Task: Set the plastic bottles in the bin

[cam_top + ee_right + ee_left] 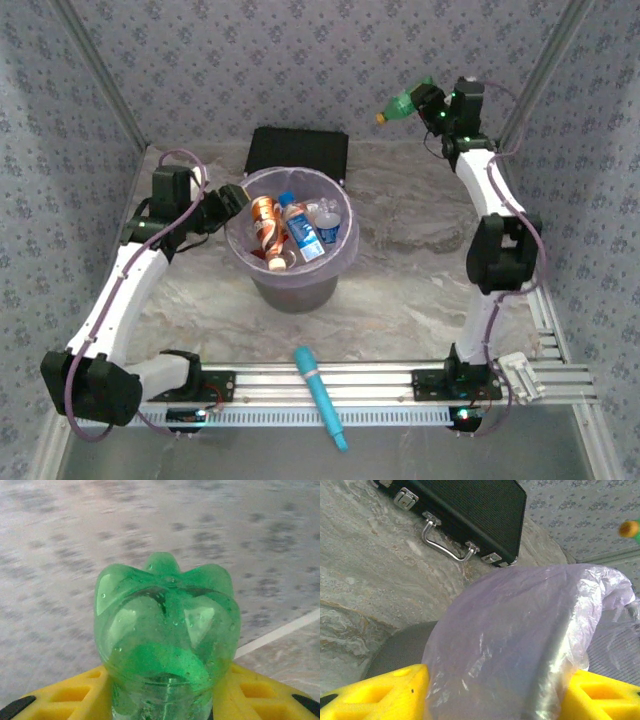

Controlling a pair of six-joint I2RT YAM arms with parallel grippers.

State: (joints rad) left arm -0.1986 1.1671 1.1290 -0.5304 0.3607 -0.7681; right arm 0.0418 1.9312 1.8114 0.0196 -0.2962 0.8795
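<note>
Right hand [426,101] grasps a green bottle [402,104]; left hand [233,199] clamps the bin [296,291], with bottles [301,229] inside.

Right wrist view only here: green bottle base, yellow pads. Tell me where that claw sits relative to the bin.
Observer: The right claw holds the green bottle raised at the far right, well away from the bin, not above it.
Operator: Report the bin's contents.
Observer: Several bottles lie inside, including an orange one and a blue-labelled one.
Operator: Now the left claw.
Observer: It grips the bin's left rim, lilac bag between its pads.
</note>
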